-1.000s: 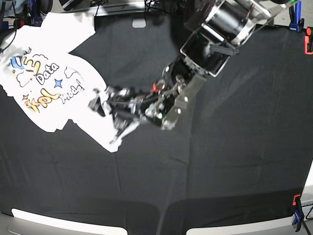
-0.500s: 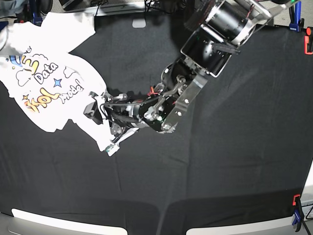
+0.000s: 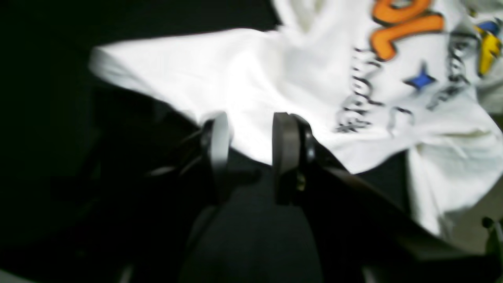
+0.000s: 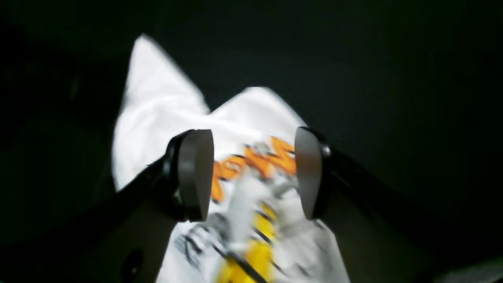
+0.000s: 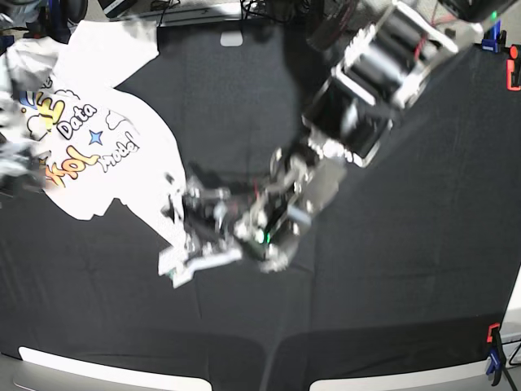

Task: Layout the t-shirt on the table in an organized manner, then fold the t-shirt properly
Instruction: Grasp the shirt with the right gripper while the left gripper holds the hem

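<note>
Print on t-shirt (image 5: pixel 98 122), base view: black script "Data" readable mid-chest; black "Model" slanted lower right of it, fairly clear. Orange block letters below-left read roughly "OL", start of word hidden. Yellow/blue lettering at top of print too folded to read. Left wrist view: orange "OL" at top edge, black script below it blurred, unreadable. Right wrist view: orange and yellow letters on shirt, blurred, unreadable. No other text legible anywhere.
</note>
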